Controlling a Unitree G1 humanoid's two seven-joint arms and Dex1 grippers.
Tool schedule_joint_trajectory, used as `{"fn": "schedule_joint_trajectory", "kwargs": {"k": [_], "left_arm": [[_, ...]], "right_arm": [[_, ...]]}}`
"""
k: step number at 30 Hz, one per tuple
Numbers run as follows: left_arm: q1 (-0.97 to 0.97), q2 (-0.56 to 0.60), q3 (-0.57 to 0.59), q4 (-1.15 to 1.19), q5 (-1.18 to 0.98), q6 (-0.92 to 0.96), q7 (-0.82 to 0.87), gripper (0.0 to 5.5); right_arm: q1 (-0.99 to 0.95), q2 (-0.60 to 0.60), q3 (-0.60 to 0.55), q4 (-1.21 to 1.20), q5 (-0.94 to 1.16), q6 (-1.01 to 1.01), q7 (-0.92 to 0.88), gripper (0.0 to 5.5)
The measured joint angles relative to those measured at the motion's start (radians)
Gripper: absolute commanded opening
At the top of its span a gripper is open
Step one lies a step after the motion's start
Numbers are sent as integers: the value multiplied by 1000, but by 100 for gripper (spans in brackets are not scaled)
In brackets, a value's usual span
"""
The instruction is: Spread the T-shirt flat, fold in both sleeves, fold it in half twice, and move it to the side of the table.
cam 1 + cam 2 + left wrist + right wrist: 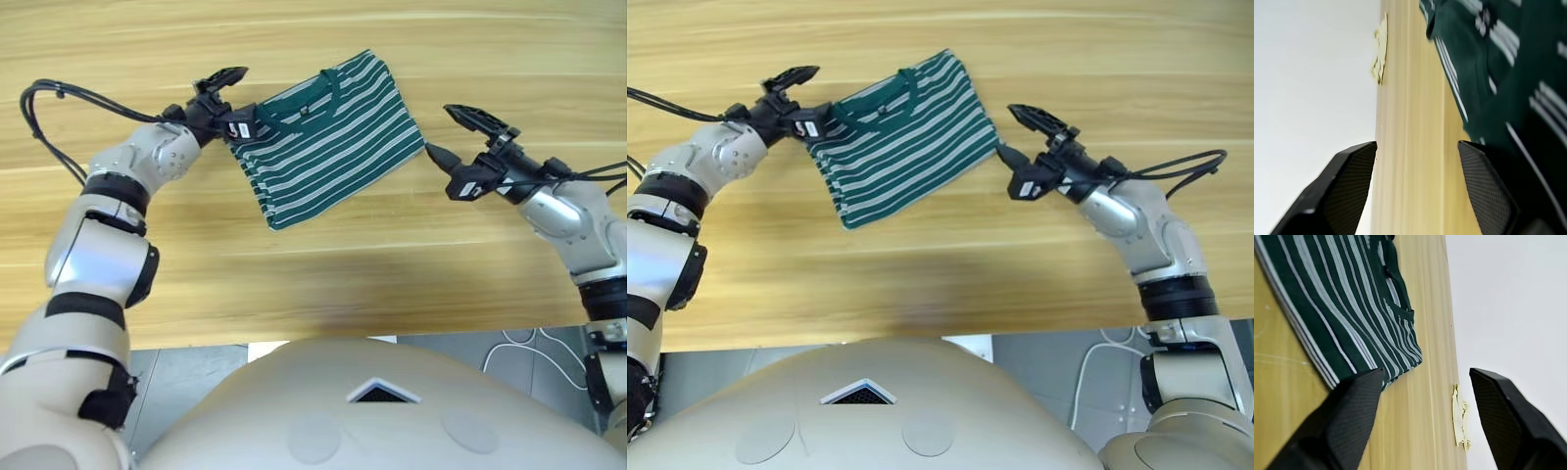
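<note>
The folded green-striped T-shirt lay on the pale wooden worktop, between the left claw and the right claw.

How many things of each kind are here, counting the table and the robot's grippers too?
Folded green striped T-shirt: 1
Grippers, both open: 2 (left gripper, right gripper)
Wooden table: 1
Pale yellow scrap at the table's edge: 1
Total: 5
</note>
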State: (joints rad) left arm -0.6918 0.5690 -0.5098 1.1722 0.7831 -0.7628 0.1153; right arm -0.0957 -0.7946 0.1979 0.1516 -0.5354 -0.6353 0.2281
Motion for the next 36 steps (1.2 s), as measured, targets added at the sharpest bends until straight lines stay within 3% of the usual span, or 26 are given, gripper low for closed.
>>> {"fn": "schedule_joint_trajectory", "kwargs": {"k": [5,11,16,20,24,27,31,36], "left_arm": [[236,91,12,-289,-107,-79,-84,309],[576,187,69,-795,-240,46,-252,309],[911,315,207,-1247,-380,176,-391,309],[1061,352,316,-1474,-545,182,-443,309],[1064,327,411,-1527,-603,204,-452,309],[968,296,412,-1497,-608,196,-470,309],[620,179,296,-1214,-459,150,-489,309],[265,6,134,-689,-320,31,-486,309]], "right_arm": [[-3,20,18,-2,-39,-1,1,323],[-2,28,26,-34,-46,-2,9,323],[-9,31,28,-41,-50,-2,19,323],[-19,33,34,-40,-50,-2,31,323],[-26,36,41,-33,-50,-2,33,323],[-27,49,46,-21,-51,0,29,323],[-36,78,56,5,-67,1,10,323],[-31,80,56,6,-75,-2,-2,323]]}}
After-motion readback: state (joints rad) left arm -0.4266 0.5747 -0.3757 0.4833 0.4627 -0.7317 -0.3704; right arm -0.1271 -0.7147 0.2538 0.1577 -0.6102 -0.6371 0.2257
